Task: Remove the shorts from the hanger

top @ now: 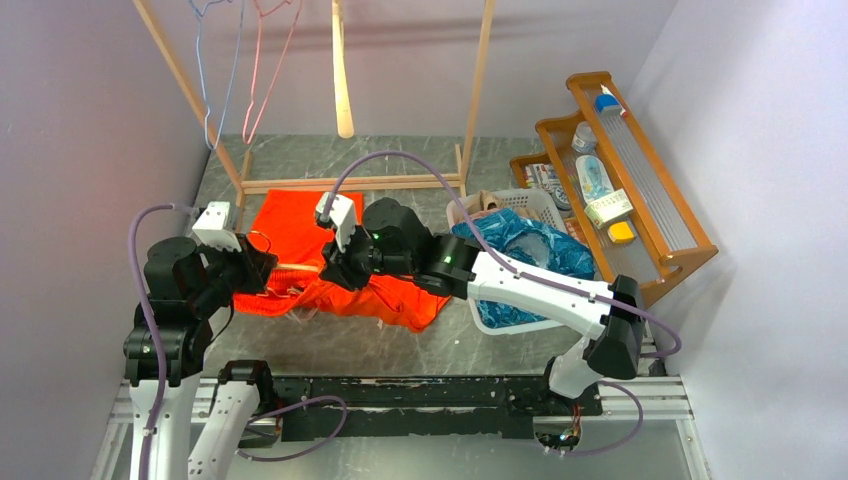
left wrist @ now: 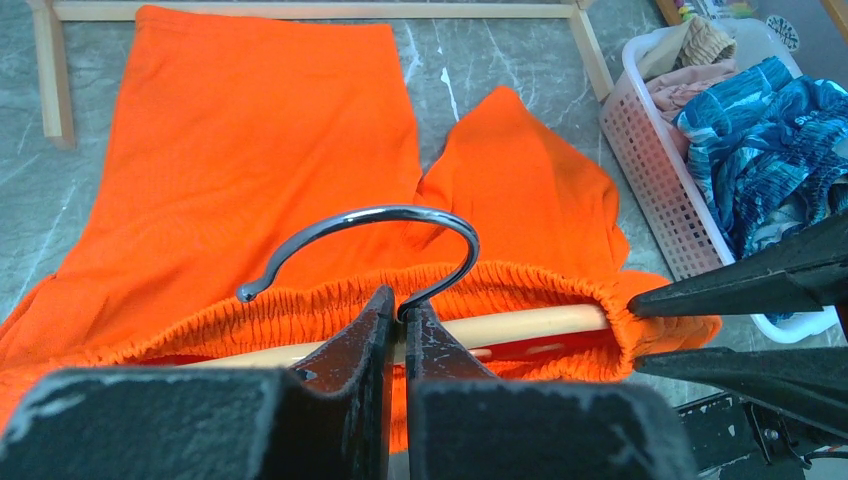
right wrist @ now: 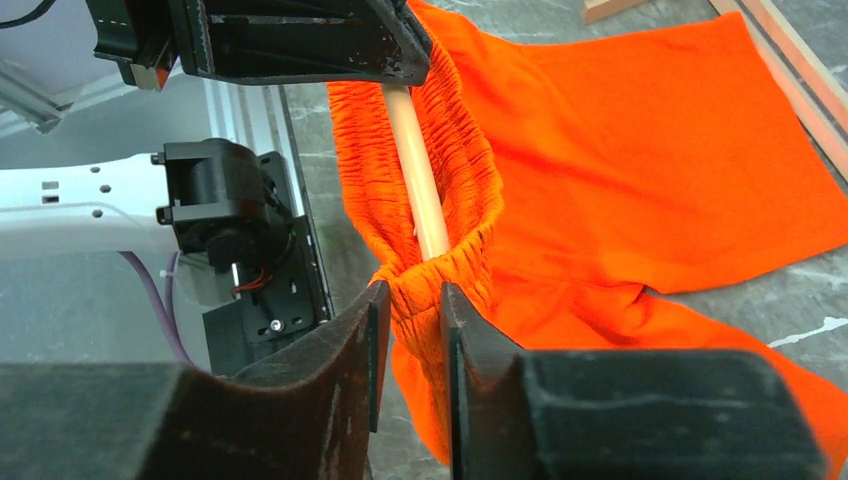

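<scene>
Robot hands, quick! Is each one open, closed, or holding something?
Left gripper: closed on the hanger hook.
Right gripper: part open around the orange shorts waistband.

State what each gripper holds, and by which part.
Left gripper clamps the hanger at the hook base. Right gripper brackets the waistband end of the orange shorts; grip unclear.

The shorts [left wrist: 250,150] are bright orange, the hanger [left wrist: 520,325] bar cream.
</scene>
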`<state>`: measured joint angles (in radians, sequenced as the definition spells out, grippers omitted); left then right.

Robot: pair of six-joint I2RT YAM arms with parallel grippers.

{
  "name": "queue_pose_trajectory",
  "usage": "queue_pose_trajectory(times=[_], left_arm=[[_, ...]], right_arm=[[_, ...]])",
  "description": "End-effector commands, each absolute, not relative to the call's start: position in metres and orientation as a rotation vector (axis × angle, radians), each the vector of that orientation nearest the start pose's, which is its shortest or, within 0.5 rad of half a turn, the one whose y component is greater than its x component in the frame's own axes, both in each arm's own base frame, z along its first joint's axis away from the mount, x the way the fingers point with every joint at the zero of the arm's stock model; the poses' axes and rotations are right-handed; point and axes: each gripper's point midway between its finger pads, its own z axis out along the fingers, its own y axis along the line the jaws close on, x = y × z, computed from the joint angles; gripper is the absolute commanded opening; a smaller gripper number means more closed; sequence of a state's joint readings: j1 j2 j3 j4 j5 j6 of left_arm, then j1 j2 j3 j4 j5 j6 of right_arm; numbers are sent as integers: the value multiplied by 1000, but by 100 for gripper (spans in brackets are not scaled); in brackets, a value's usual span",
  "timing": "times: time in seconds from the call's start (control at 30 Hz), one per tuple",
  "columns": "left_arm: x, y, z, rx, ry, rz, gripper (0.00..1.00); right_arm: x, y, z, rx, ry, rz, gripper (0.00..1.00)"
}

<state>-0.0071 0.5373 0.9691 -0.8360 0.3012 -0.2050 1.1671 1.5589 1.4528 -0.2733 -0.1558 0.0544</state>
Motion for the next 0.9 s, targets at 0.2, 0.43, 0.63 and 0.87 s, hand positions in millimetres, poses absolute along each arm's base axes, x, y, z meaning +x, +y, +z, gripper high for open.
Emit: queue_pose_trajectory(times=[0.2,0.43,0.63,0.87], left_arm=[[197,-67,308,38,1840,-463,7],[197,-67,306,44,1851,-466,7],[197,-66,304,39,1855,-456,7],[198,-65,303,34,1855,-450,7]], right_arm=[[168,448,266,-1160,1757,866,38],[183,442,261,-1113,1782,773,47],[185,441,261,-1102,1776,765,47],[183,442,259,-1102,1779,780,30]])
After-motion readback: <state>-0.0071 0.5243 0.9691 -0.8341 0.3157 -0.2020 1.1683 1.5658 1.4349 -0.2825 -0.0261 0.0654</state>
